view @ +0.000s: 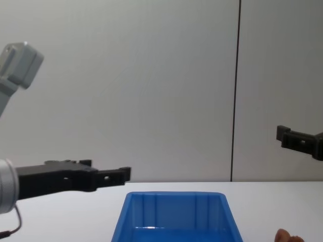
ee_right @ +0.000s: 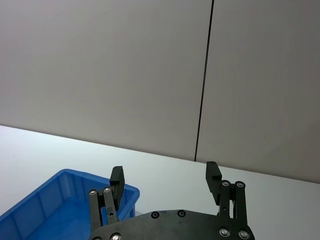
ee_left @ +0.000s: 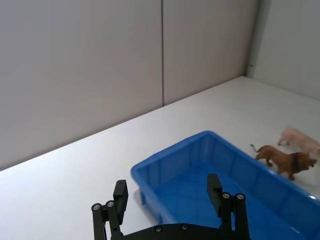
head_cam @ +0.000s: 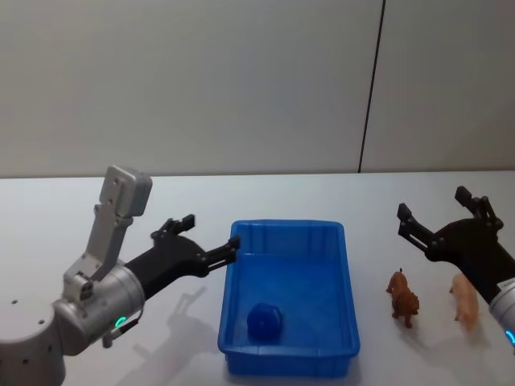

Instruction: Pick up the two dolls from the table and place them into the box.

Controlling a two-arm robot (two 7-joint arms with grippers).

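- Blue box (head_cam: 290, 363) in the head view, mid-desk (head_cam: 32, 225), with the blue rounded doll (head_cam: 264, 322) lying inside near the front wall; brown doll (head_cam: 402, 297) standing on the desk just right of the box, with a pink animal figure (head_cam: 464, 299) beside it
- Same view: right tool (head_cam: 438, 211) above and behind the brown doll, fingers apart and empty; left tool (head_cam: 211, 233) at the box's left rim, fingers apart, holding nothing
- Left wrist view: left tool (ee_left: 167, 190) spread wide over a box corner, brown doll (ee_left: 285, 161) past the far wall
- Right wrist view: right tool (ee_right: 165, 175) spread, box corner (ee_right: 50, 200) off to one side
- Chest view: both tools raised above the box rim
- Probably next: bring the right tool down over the brown doll, close across its body rather than its legs, stay clear of the pink figure, lift above the rim before crossing to the box
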